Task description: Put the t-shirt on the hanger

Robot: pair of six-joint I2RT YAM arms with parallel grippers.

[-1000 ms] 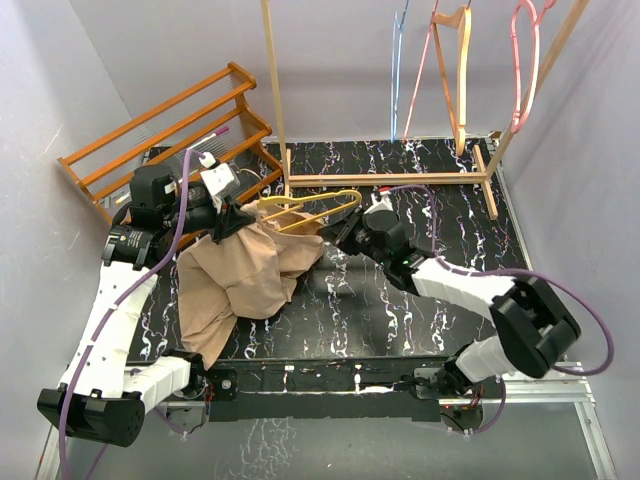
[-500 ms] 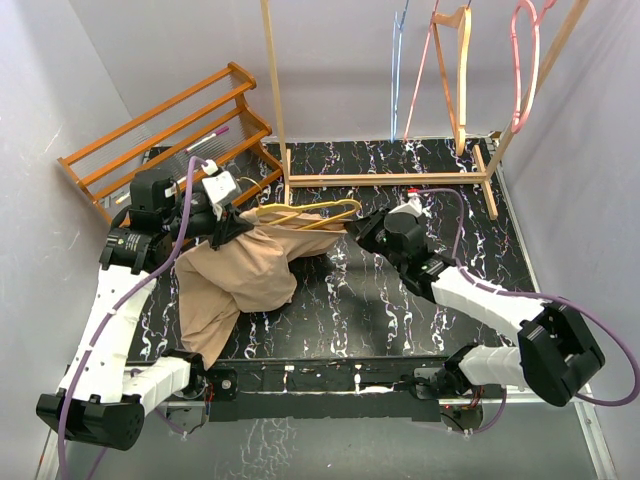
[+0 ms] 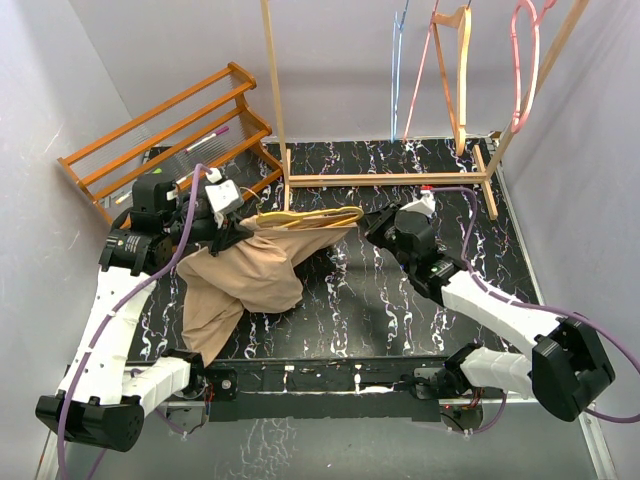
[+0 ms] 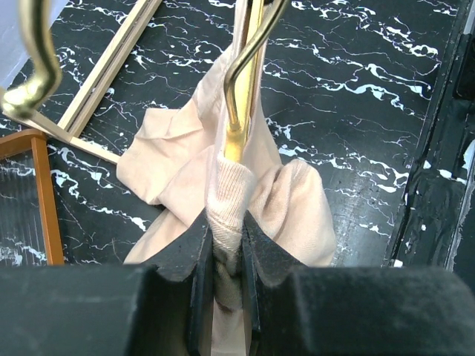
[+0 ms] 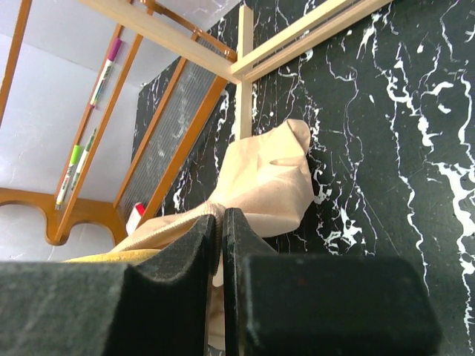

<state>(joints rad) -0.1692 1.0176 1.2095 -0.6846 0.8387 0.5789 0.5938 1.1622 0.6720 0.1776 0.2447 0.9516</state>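
The tan t-shirt (image 3: 245,275) hangs bunched between my two grippers, its lower part draped on the black marbled table (image 3: 400,300). The mustard-yellow hanger (image 3: 310,216) lies along the shirt's top edge, one end inside the fabric. My left gripper (image 3: 232,232) is shut on the ribbed collar (image 4: 226,200), where the hanger wire (image 4: 239,96) enters the cloth. My right gripper (image 3: 368,225) is shut on the shirt's ribbed edge (image 5: 178,226) at the hanger's other end (image 5: 111,256). The t-shirt also shows in the right wrist view (image 5: 267,178).
An orange wooden rack (image 3: 170,130) holding pens stands at the back left. A light wooden garment frame (image 3: 390,180) stands at the back, with a blue hanger (image 3: 398,60), a wooden hanger (image 3: 455,70) and a pink hanger (image 3: 525,60) on it.
My right gripper has moved right and back, pulling the shirt's edge out along the hanger. The hanger has turned flatter, and the shirt is stretched between the two grippers.
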